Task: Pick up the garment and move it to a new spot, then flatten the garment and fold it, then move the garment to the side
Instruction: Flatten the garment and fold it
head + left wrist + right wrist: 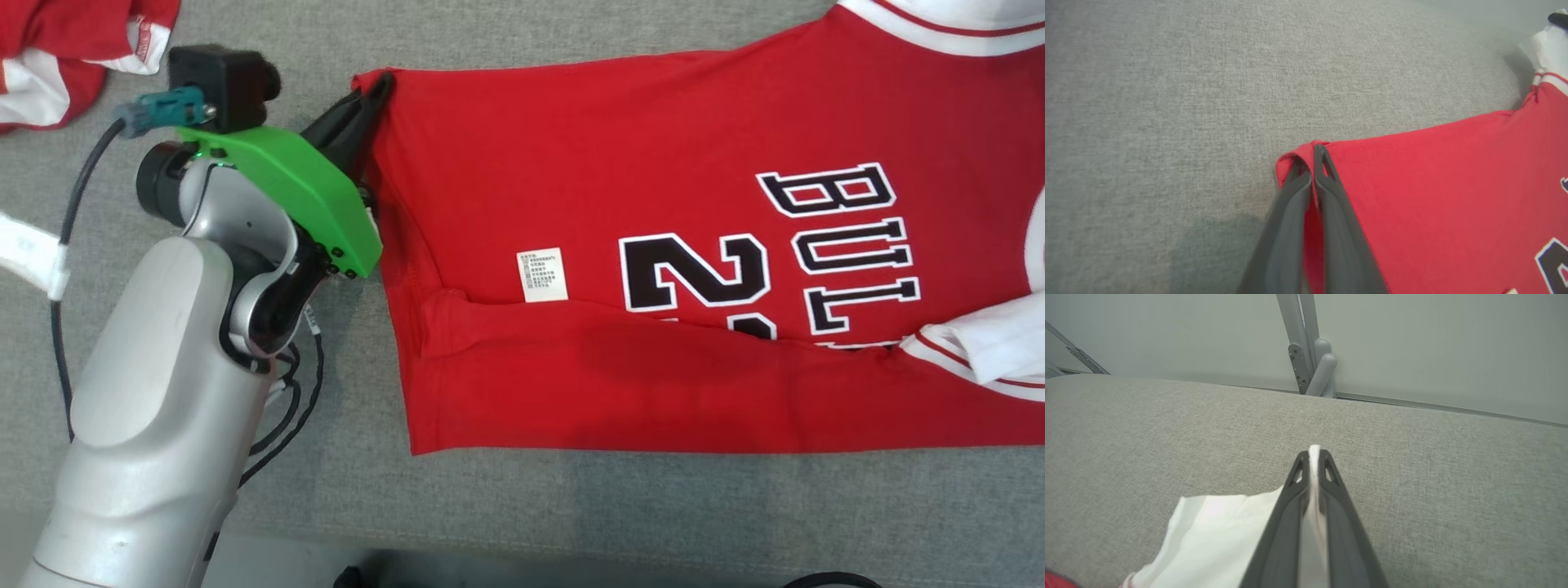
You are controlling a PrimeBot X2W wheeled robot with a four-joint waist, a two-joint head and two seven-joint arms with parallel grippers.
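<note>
While the grey bench point(571, 506) carries it, the red garment point(653, 163) lies spread flat across its middle and right; the left fingers point(1331, 192) pinch its far-left hem corner, and the right fingers point(1333, 490) pinch its white cloth.

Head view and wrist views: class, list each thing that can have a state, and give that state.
red jersey: spread flat on the grey surface, one long edge folded over.
left claw: shut on the red jersey's corner.
right claw: shut on the red jersey's white cloth.
second garment: crumpled.
</note>
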